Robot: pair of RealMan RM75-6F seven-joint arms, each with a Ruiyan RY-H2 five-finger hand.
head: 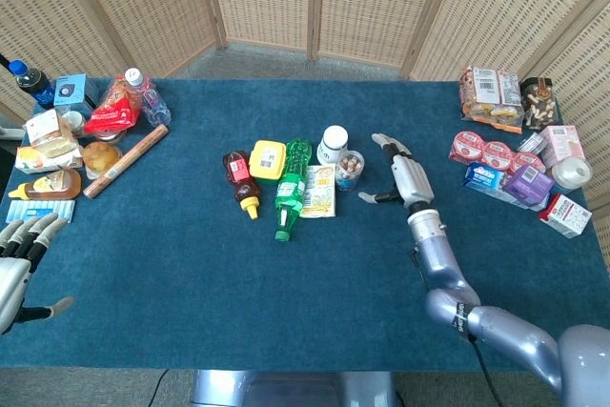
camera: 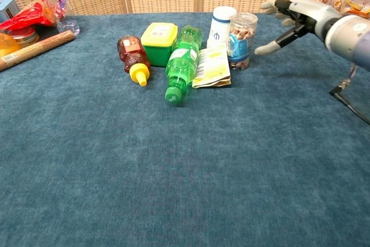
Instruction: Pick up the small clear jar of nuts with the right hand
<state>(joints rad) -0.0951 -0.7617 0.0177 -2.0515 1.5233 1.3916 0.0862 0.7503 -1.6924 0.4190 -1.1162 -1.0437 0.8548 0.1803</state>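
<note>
The right hand (camera: 291, 20) hovers with fingers spread, holding nothing, just beside the jar (camera: 241, 40), which stands upright touching a white bottle (camera: 220, 26) behind it, so a crowded closing grip may topple the jar or bottle.

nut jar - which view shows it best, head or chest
The chest view: the small clear jar of nuts stands close and side-on, with label and nuts visible, and the open right robot hand beside it. The head view shows the jar small, mostly from above.
</note>
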